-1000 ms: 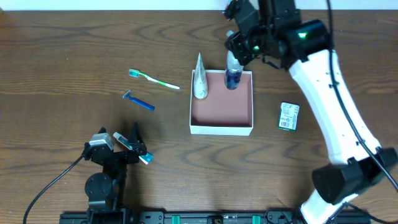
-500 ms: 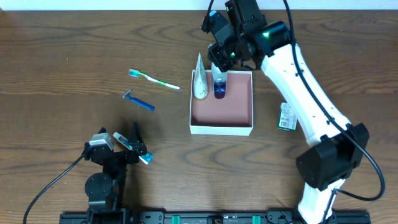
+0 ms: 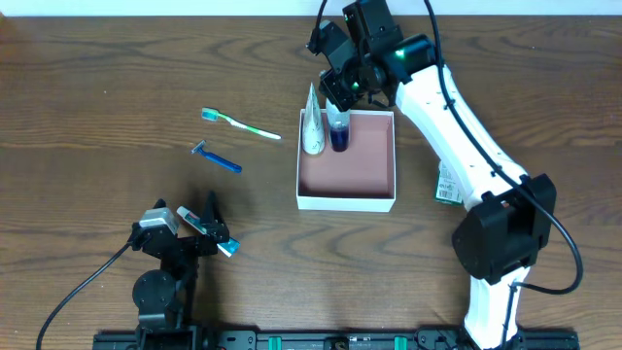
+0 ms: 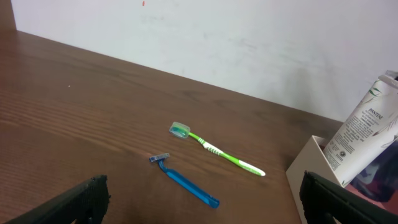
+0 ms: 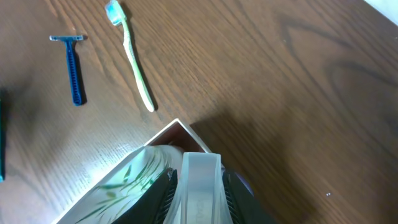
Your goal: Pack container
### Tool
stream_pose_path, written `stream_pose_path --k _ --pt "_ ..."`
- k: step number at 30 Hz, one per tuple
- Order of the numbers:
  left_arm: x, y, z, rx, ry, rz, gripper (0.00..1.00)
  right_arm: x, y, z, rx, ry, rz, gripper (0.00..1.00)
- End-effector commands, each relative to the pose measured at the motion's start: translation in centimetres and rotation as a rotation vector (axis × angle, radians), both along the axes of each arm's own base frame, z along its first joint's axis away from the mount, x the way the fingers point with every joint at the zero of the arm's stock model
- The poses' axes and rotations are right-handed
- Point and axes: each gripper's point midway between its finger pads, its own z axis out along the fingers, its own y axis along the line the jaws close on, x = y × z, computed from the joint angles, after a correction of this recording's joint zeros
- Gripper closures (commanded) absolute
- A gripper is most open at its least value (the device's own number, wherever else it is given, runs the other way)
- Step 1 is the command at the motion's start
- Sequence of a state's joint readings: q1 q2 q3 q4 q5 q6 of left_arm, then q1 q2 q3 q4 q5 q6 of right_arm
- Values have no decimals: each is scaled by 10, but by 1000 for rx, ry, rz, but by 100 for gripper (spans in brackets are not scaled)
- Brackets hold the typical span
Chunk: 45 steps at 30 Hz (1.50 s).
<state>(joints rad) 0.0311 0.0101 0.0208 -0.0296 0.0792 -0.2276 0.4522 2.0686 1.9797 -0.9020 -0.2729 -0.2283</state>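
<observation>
My right claw (image 3: 338,103) is pressed in on the top of a blue bottle (image 3: 338,136). It holds the bottle upright inside the far edge of the container (image 3: 346,203), which sits open-topped on the counter (image 3: 97,68) with its pink floor mostly bare. From above I cannot tell whether the bottle's base rests on that floor or hangs just above it. My wrist view shows my two fingers on either side of the pale cap.

Just left of the bottle, a white tube (image 3: 311,129) leans in the container's far-left corner, cap down and nearly touching the bottle. So I count one thing packed and a second about to be let go.

Four things lie outside, one of them a toothpaste tube under my left claw. A green toothbrush (image 3: 241,123) lies left of the container, close to its far-left corner. A blue razor (image 3: 216,157) lies further left and a little nearer to me. A small green-and-white packet (image 3: 448,183) lies to the right of the container, half hidden under my right arm.

My left claw (image 3: 220,229) is spread wide and holds nothing. It rests well to the left of the container and nearer to me than the razor.

By my reckoning I am not quite halfway. The bottle needs setting down and releasing, and then the toothbrush, razor, packet and toothpaste each need fetching. There is plenty of floor for them in the near half of the container.
</observation>
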Motion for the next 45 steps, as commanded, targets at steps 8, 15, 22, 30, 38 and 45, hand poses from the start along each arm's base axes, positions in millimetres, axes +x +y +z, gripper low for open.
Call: stream_pose_path --k 8,15,22,30,38,45 --pt "-1 -3 -15 13 46 -20 2 6 10 -18 4 2 29 78" --pt "-1 -3 -15 13 46 -20 2 8 11 -28 -4 11 35 68" --pt "-1 -3 -15 13 46 -20 2 12 13 -25 4 -7 34 52" --pt "-1 -3 -15 13 46 -20 2 16 14 -17 16 -32 32 27" --pt "-1 -3 -15 13 46 -20 2 20 -1 28 35 -120 -7 22" --pt "-1 -3 -15 13 46 -20 2 7 -40 82 75 -135 -146 31"
